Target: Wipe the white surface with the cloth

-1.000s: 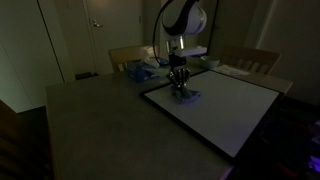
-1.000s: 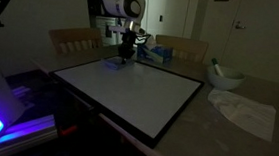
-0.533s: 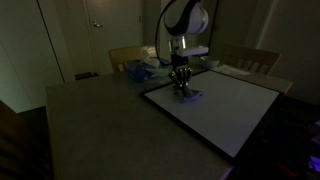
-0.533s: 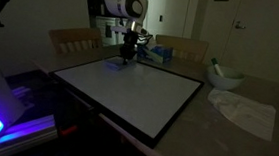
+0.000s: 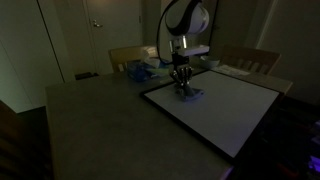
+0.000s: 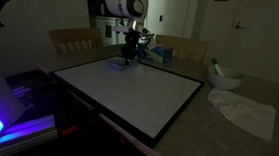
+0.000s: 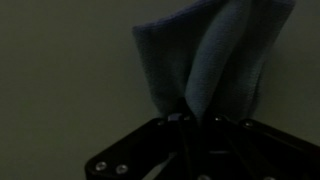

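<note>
I see the cloth (image 7: 215,60) as soft, matt, slightly fuzzy fabric. The white surface (image 5: 225,110) is smooth with a faint sheen; the tabletop (image 5: 90,125) looks dull, matt.

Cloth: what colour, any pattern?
Plain bluish-grey cloth, no pattern visible; shows best in the wrist view.

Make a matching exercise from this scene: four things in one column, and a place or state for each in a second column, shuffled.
Things:
1. cloth
2. gripper
3. bowl
4. white surface

Places or states:
A. lies flat, covering much of the tabletop
B. shut, lowered onto the white surface near its edge
C. bunched up, pinched in the jaws
D. stands on the bare tabletop, off the white surface

Pairs: 1-C, 2-B, 3-D, 4-A
</note>
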`<state>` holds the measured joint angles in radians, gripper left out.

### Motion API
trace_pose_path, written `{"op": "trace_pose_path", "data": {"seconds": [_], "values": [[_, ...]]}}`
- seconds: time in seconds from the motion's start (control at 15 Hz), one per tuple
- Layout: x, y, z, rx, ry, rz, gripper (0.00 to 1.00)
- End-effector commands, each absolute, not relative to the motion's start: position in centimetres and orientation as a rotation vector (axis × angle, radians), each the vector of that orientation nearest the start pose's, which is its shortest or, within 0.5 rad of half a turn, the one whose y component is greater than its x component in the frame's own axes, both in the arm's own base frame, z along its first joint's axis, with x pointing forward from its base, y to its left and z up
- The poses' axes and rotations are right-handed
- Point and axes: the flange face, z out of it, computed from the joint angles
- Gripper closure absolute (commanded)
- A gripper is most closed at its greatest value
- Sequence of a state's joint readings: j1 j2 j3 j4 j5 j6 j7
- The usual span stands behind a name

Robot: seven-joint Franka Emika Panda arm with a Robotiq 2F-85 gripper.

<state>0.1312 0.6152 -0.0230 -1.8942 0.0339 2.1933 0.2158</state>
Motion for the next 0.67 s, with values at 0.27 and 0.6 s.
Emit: {"op": "trace_pose_path", "data": {"seconds": [0.27, 0.6], "values": [[58.7, 2.8, 14.7, -3.194, 0.253, 0.491, 0.97], [58.7, 0.3, 14.5, -3.207, 0.316, 0.496, 0.97]]}}
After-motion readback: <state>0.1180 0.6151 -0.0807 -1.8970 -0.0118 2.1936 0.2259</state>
